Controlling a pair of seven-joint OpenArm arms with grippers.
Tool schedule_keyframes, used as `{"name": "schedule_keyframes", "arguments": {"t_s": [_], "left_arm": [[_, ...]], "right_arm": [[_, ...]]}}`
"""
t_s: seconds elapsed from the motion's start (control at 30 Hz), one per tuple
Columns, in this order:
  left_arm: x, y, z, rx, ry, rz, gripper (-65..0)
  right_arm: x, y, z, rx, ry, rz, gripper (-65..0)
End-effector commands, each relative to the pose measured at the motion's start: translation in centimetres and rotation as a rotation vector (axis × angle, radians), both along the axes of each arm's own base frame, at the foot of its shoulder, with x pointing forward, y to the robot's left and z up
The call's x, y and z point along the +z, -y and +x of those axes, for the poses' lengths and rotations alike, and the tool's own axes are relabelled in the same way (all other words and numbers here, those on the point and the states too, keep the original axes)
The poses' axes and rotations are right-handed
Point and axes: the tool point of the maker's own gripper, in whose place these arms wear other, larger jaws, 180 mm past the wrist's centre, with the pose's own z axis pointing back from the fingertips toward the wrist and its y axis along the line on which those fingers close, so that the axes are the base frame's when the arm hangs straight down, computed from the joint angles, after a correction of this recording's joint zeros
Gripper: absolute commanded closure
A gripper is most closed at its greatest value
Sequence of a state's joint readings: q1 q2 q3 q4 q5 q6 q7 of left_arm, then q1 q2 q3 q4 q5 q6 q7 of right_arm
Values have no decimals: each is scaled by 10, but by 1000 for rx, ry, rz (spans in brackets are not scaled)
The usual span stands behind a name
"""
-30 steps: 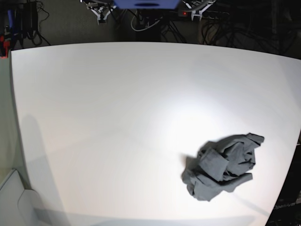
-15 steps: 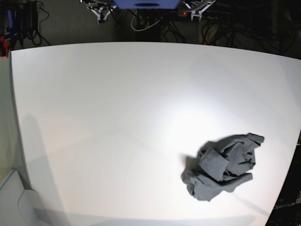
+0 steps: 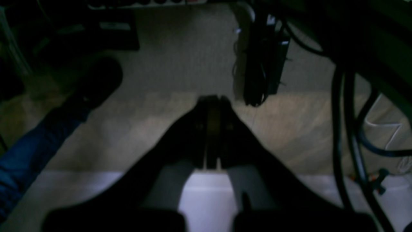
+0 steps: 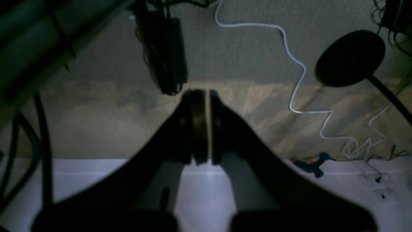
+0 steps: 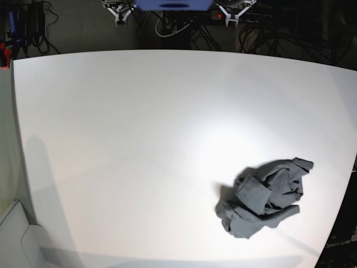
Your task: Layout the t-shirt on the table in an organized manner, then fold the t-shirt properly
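Robotics lab or test bench, not home. Evidence: large white table [image 5: 111, 139] set as bare work surface under spot lighting; dark cable bundles [image 5: 279, 33] behind far edge; blue rig base [image 5: 173, 4] at table head; white cable [image 4: 299, 74] loose on carpet [image 4: 244, 54]; black round stand base [image 4: 351, 58] on floor.

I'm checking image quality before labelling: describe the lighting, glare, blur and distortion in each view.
Base view: a bright glare patch washes the table mid-right, the crumpled t-shirt stays sharp, and the table edges bow from lens distortion. Left wrist view: dim and soft, the shut left end effector a near-black silhouette. Right wrist view: equally dark and blurred around the shut right end effector.
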State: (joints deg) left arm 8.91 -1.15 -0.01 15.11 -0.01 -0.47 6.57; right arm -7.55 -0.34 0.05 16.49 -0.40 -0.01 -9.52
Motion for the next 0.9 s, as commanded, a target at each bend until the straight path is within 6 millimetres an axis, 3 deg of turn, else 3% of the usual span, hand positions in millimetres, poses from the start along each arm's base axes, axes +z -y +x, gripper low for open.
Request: {"name": "schedule_keyframes", "arguments": {"t_s": [0.0,0.23,0.6,0.77,0.87], "left_arm": [[1,0,-5,-3,8,-2,-3],[24,-11,-12,-14,121,10,-3],[68,-21,-1,-47,279,14,-3],[96,-14,5,-54,354,-2,-3],[112,-27,8,-55,389,22,-3]], "right_arm": [[2,-1,-2,0,17,6,0],[33,-4,9,58,197,9,0],[75,1,12,66,324,-1,0],[104,4,18,74,400,-7,0],[127,3,24,75,456,-6,0]]}}
